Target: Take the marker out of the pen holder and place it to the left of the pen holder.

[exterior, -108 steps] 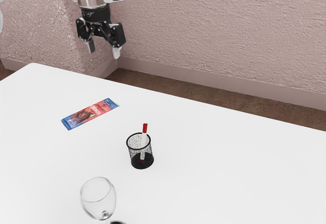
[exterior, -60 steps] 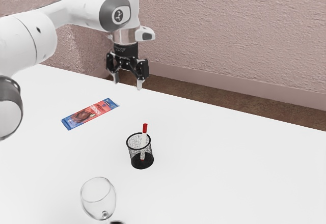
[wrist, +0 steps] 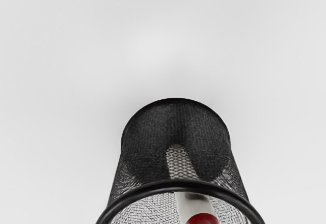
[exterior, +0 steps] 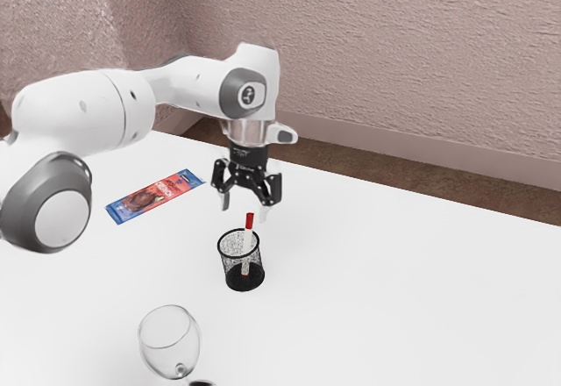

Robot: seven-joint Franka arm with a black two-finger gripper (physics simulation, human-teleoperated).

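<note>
Claw (exterior: pixel 244 208) spread wide, seemingly above marker (exterior: pixel 249 222) in pen holder (exterior: pixel 230 266)

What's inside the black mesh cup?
A marker, white with a red end sticking out above the rim of the cup. The black mesh partly veils its lower part, so small things down there could stay hidden.

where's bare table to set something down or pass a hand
Widest: the white table to the exterior view's right of the mesh pen holder. Smaller: between the blue-red packet and the wine glass. Crowded: the pen holder, marker inside, gripper above.
</note>
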